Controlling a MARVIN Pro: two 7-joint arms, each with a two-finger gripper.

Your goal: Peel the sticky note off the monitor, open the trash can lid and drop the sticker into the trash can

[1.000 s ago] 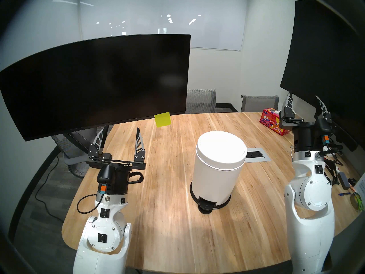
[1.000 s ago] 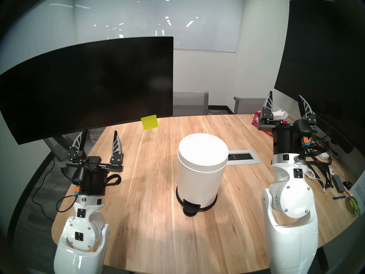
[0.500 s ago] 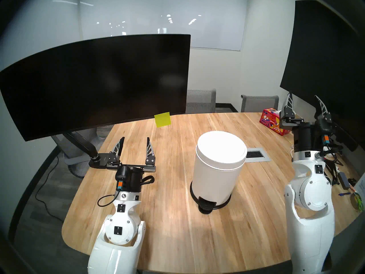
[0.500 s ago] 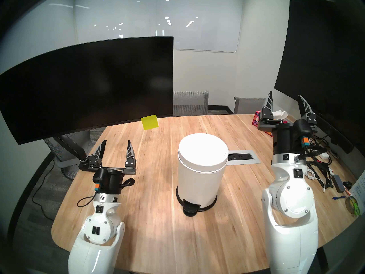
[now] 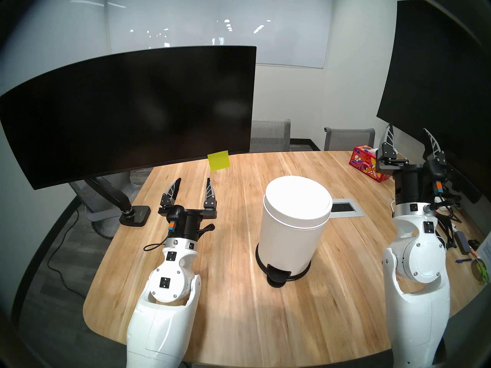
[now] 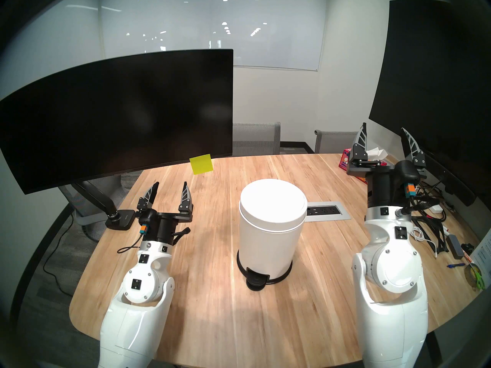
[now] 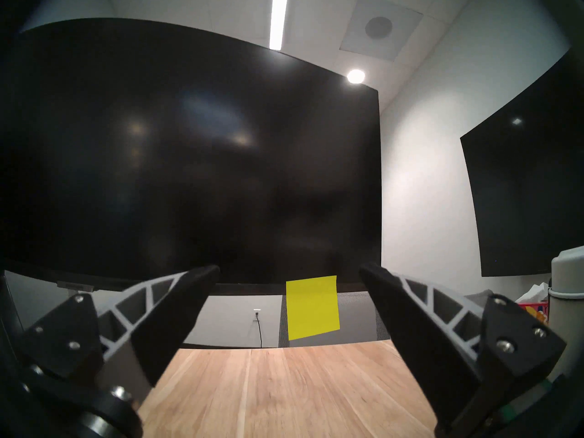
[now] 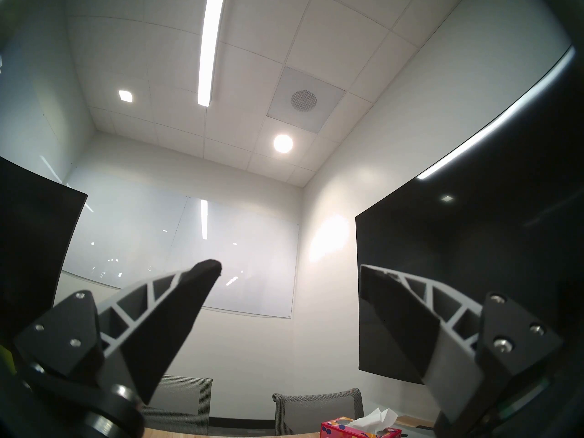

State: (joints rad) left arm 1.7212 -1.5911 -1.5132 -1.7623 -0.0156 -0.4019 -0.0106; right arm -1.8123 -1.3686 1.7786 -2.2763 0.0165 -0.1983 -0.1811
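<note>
a wooden table fills the scene, and the white trash can standing upright near its middle is the landmark here. far to the left of the can, a wide curved black monitor hangs over the table's left edge on a black jointed arm, whose square base sits on the table. a small yellow-green sticky note is stuck by its top edge to the monitor's lower right corner, up and to the left of the can, hanging below the bezel. between the base and the can, the left claw points up toward the note with its two fingers spread apart and nothing between them; it stops short of the note. from the left wrist camera the note shows in the gap between the fingers, nearer the right one. the can's round lid is down and its black pedal faces the viewer. behind the can to its right lies a power outlet plate, then a tissue box. far right of the can, the right claw is raised, fingers spread and empty, in front of a second dark screen.
</note>
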